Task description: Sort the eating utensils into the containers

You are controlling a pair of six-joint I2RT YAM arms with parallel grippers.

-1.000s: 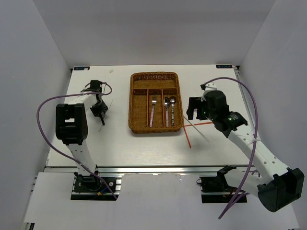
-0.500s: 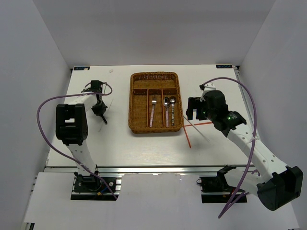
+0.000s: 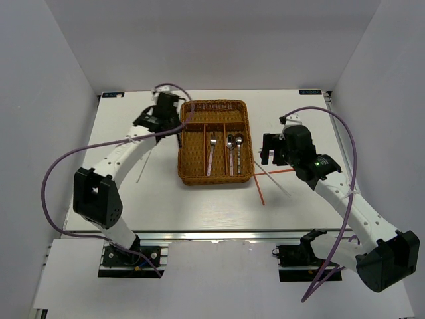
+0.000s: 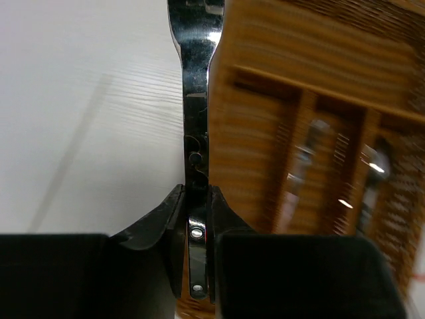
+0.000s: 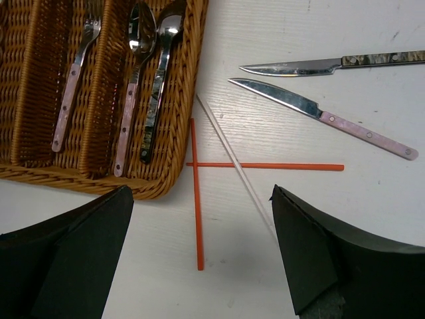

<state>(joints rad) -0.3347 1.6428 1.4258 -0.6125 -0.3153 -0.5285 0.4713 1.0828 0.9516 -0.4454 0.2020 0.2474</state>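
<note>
My left gripper (image 4: pixel 197 193) is shut on the dark riveted handle of a silver utensil (image 4: pixel 196 100), whose head runs out of the top of the left wrist view. It hangs over the left rim of the brown wicker tray (image 4: pixel 265 133). In the top view this gripper (image 3: pixel 166 118) is at the tray's (image 3: pixel 214 179) far left corner. A pink-handled fork (image 5: pixel 73 80) and two spoons (image 5: pixel 133 86) (image 5: pixel 159 80) lie in the narrow compartments. My right gripper (image 5: pixel 202 191) is open above two crossed red chopsticks (image 5: pixel 196 212) (image 5: pixel 285 166) and a white chopstick (image 5: pixel 232 159), right of the tray.
Two knives lie on the table beyond the chopsticks, one dark-handled (image 5: pixel 312 66), one pink-handled (image 5: pixel 319 111). Another white chopstick (image 3: pixel 145 164) lies left of the tray. White walls close in the table on both sides.
My left arm has swung from the table's left side up to the tray's far left corner, its jaws having closed on the dark-handled utensil. The right arm has barely moved.
</note>
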